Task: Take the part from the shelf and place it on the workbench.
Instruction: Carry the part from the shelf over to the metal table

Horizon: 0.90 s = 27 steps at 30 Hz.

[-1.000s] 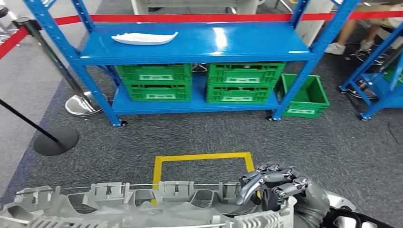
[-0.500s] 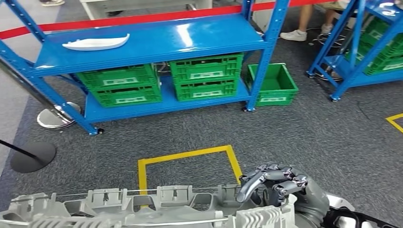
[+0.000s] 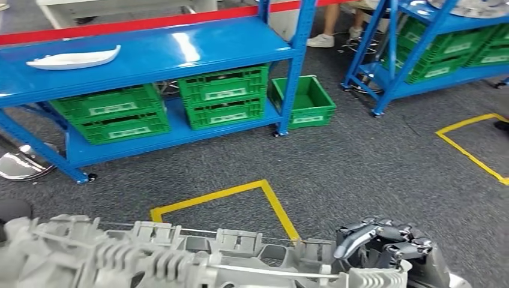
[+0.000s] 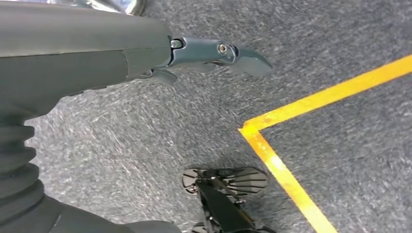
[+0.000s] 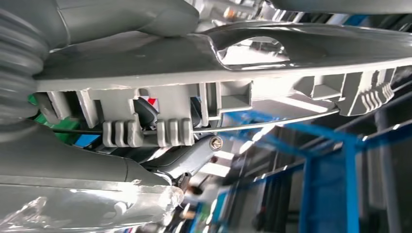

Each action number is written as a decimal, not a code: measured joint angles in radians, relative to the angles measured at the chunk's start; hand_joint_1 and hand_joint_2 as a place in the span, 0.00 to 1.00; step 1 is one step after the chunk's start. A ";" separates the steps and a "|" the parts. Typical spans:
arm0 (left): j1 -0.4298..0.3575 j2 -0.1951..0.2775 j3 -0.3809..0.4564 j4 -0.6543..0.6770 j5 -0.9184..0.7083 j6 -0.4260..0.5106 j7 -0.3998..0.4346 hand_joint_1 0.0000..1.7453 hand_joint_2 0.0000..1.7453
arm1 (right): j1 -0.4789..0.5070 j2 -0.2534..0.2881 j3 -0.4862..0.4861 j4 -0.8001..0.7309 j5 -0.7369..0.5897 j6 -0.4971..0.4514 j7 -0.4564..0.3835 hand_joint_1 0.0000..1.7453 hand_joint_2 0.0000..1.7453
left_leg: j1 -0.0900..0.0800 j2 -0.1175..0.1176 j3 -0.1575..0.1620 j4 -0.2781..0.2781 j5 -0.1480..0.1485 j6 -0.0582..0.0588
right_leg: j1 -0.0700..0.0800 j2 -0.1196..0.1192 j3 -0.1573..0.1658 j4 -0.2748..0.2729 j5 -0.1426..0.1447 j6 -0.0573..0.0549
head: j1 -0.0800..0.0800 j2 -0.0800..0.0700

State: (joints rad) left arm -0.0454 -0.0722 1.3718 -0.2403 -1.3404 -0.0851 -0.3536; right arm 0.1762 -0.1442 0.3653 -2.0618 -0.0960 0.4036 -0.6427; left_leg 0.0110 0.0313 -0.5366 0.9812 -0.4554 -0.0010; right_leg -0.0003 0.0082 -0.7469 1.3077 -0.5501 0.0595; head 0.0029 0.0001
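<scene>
Your right hand (image 3: 387, 252) clasps the grey part (image 3: 180, 258) at its lower-right end, long axis running leftward along the frame bottom; your left hand is empty.

**A:** so what's the room like?

**B:** dark grey carpet (image 3: 372, 174) everywhere, with yellow tape squares on it, one near the middle (image 3: 240, 195) and another off to the right (image 3: 471, 144). Far left there's a blue metal rack (image 3: 150, 60) with a white curved piece (image 3: 72, 59) lying on its top shelf and green crates (image 3: 168, 108) on the lower one.

**A:** anything beside it?

**B:** an open green bin (image 3: 303, 102) on the floor just right of the rack, then a second blue rack (image 3: 432, 42) far right, also holding green crates. Red barrier tape (image 3: 138, 24) runs behind the first rack, a chrome post base (image 3: 18, 165) sits at the left edge, and a person's legs (image 3: 330, 27) show at the back.
</scene>
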 joint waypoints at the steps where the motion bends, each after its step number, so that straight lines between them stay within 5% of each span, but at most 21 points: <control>1: 0.000 0.000 0.000 0.000 0.000 -0.002 0.000 0.00 1.00 | 0.009 0.000 -0.005 -0.003 0.002 -0.002 -0.002 1.00 1.00 | -0.001 0.013 0.001 0.000 -0.001 -0.001 | -0.001 -0.004 0.016 -0.023 0.017 0.000 | 0.000 0.000; 4: -0.001 0.001 0.000 0.000 0.002 -0.013 0.004 0.00 1.00 | 0.028 0.000 -0.024 -0.016 0.002 -0.003 -0.019 1.00 1.00 | -0.005 0.045 0.009 0.001 -0.008 -0.009 | 0.000 -0.055 0.136 -0.228 0.096 -0.005 | 0.000 0.000; 6: -0.001 0.002 0.001 0.000 0.012 -0.020 0.001 0.00 1.00 | 0.030 -0.001 -0.042 -0.020 -0.011 0.012 -0.037 1.00 1.00 | -0.010 0.061 0.014 0.002 -0.011 -0.018 | 0.003 -0.075 0.170 -0.291 0.110 -0.017 | -0.002 0.000; 8: -0.001 0.002 0.004 0.000 0.023 -0.024 -0.012 0.00 1.00 | 0.027 0.004 -0.066 -0.020 -0.033 0.038 -0.047 1.00 1.00 | -0.009 0.075 0.015 0.001 -0.011 -0.029 | 0.006 -0.052 0.163 -0.291 0.115 -0.032 | -0.003 0.000; 10: -0.003 0.003 0.007 0.000 0.029 -0.027 -0.026 0.00 1.00 | 0.021 0.020 -0.092 -0.021 -0.056 0.061 -0.049 1.00 1.00 | -0.005 0.050 0.006 0.022 -0.032 -0.040 | 0.004 -0.031 0.160 -0.297 0.122 -0.045 | -0.004 0.000; 13: 0.001 0.016 0.012 0.000 0.034 -0.031 -0.041 0.00 1.00 | 0.005 0.057 -0.129 -0.021 -0.083 0.088 -0.052 1.00 1.00 | -0.003 -0.015 -0.073 0.196 -0.128 -0.046 | 0.002 0.004 0.156 -0.300 0.129 -0.057 | -0.009 0.000; 15: 0.006 0.028 0.016 -0.001 0.034 -0.033 -0.048 0.00 1.00 | 0.002 0.081 -0.155 -0.021 -0.087 0.115 -0.052 1.00 1.00 | -0.003 -0.023 -0.124 0.294 -0.153 -0.046 | 0.002 0.031 0.154 -0.300 0.132 -0.059 | -0.010 0.000; 17: 0.007 0.037 0.017 -0.002 0.030 -0.034 -0.054 0.00 1.00 | 0.002 0.107 -0.184 -0.024 -0.087 0.146 -0.052 1.00 1.00 | -0.001 -0.029 -0.108 0.249 -0.101 -0.045 | 0.001 0.059 0.154 -0.299 0.134 -0.056 | -0.011 0.000; 20: 0.006 0.049 0.016 -0.005 0.014 -0.033 -0.054 0.00 1.00 | 0.002 0.146 -0.223 -0.037 -0.087 0.188 -0.052 1.00 1.00 | 0.008 -0.089 -0.018 0.056 -0.013 -0.045 | 0.001 0.098 0.147 -0.291 0.136 -0.044 | -0.011 0.000; 22: 0.005 0.055 0.016 -0.007 -0.002 -0.033 -0.052 0.00 1.00 | 0.004 0.167 -0.244 -0.046 -0.087 0.207 -0.053 1.00 1.00 | 0.008 -0.109 0.001 0.012 -0.011 -0.038 | 0.000 0.120 0.136 -0.288 0.140 -0.031 | -0.011 0.000; 23: 0.004 0.057 0.015 -0.008 -0.011 -0.033 -0.051 0.00 1.00 | 0.007 0.176 -0.254 -0.051 -0.083 0.214 -0.053 1.00 1.00 | 0.008 -0.098 0.000 0.012 -0.011 -0.032 | -0.002 0.129 0.131 -0.290 0.143 -0.026 | -0.011 0.000; 25: 0.001 0.061 0.014 -0.009 -0.024 -0.031 -0.050 0.00 1.00 | 0.011 0.192 -0.274 -0.063 -0.070 0.223 -0.053 1.00 1.00 | 0.007 -0.075 0.001 0.009 -0.007 -0.019 | -0.002 0.100 0.118 -0.271 0.130 -0.017 | -0.008 0.000; 27: -0.001 0.065 0.011 -0.010 -0.033 -0.028 -0.049 0.00 1.00 | 0.012 0.205 -0.293 -0.072 -0.057 0.233 -0.053 1.00 1.00 | 0.005 -0.050 0.001 0.008 -0.006 -0.009 | 0.000 0.036 0.077 -0.180 0.073 -0.011 | -0.002 0.000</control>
State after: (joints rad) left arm -0.0460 -0.0073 1.3825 -0.2503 -1.3739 -0.1129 -0.4023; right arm 0.1884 0.0608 0.0720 -2.1343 -0.1534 0.6364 -0.6952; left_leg 0.0163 -0.0182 -0.5355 0.9888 -0.4611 -0.0098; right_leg -0.0004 0.0445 -0.6699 1.1277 -0.4768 0.0487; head 0.0010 0.0000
